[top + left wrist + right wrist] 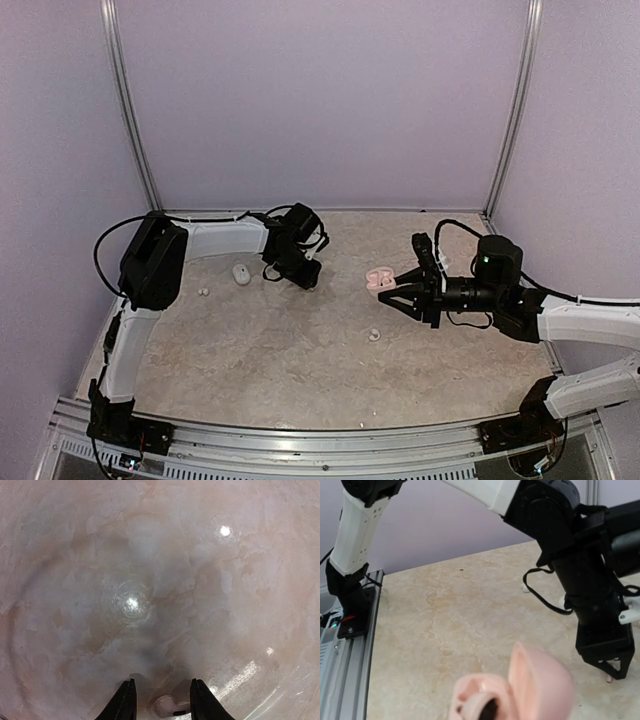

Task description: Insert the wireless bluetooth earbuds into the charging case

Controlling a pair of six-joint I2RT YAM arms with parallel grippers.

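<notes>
Right gripper (392,288) clamping one pink case (379,277) (lid open), three loose earbuds (204,292)

Earbud (374,335) before charging case (379,278), right of centre

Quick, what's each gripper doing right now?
Left gripper: jaws open, straddling a tiny pale rounded earbud, not clamped on it yet.
Right gripper: jaws shut on the open pink clamshell charging case.

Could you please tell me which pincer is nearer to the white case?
Left. The left pincer hangs just beside the white case in the top view; the right pincer is farther off, holding the pink case.
</notes>
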